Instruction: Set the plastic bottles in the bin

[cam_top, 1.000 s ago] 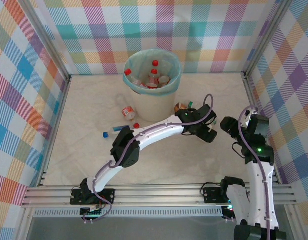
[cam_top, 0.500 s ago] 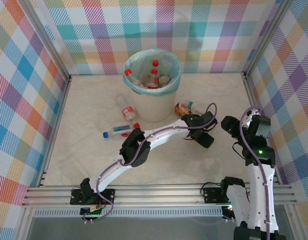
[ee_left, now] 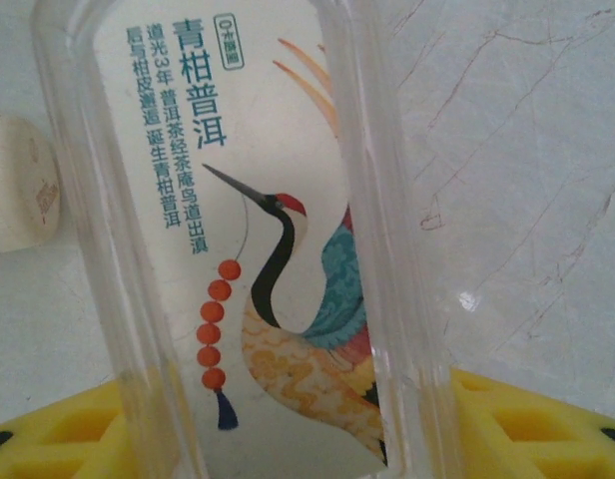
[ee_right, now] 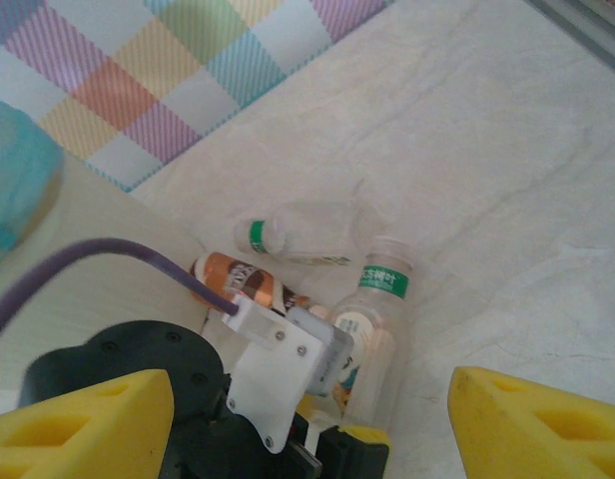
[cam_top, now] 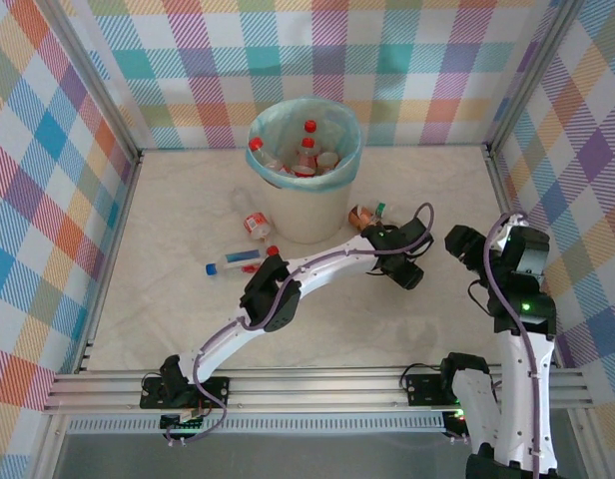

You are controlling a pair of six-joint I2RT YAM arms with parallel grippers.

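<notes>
**Left jaws clamped on a crane-label bottle beside the bin, right jaws open and empty.**

The bin (cam_top: 309,218) stands at the far middle of the table (cam_top: 178,319), with several bottles (cam_top: 307,152) inside its blue liner. The left arm stretches to the bin's right side. There the left jaws' yellow pads (ee_left: 532,434) press both sides of the crane-label bottle (ee_left: 258,249). Just beyond it, a brown-labelled bottle (ee_right: 238,279) and a green-banded bottle (ee_right: 307,232) lie on the table. The right jaws hang at the right, near the left arm's wrist, spread wide with nothing held. Left of the bin lie a short bottle (cam_top: 256,225) and a blue-capped bottle (cam_top: 236,261).
</notes>
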